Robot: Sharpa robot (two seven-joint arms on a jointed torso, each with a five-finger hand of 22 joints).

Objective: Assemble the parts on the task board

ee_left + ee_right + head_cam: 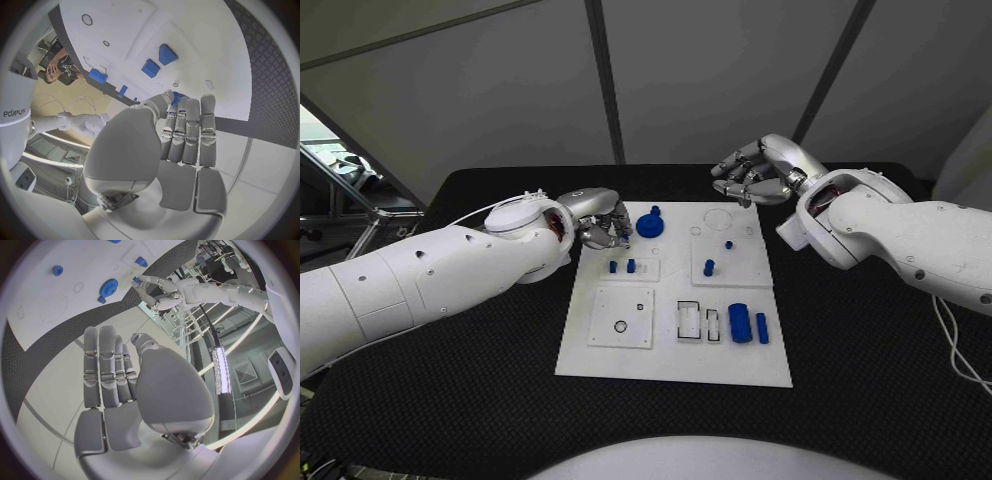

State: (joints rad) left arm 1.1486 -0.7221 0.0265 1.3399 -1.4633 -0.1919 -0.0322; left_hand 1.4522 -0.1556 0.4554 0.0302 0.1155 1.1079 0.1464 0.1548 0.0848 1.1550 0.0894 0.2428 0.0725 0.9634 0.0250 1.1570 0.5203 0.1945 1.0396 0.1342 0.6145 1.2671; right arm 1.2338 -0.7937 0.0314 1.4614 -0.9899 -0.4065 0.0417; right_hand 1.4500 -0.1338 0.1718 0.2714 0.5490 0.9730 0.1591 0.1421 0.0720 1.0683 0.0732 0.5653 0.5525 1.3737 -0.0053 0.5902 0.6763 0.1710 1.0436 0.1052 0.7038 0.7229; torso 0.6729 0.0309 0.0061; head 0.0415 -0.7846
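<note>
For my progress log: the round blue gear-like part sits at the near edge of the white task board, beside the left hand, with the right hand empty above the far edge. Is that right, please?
Not quite. The round blue gear-like part sits near the far edge of the white task board, not the near edge, as the head view shows. It is beside the left hand, and the right hand is empty above the far edge.
</note>
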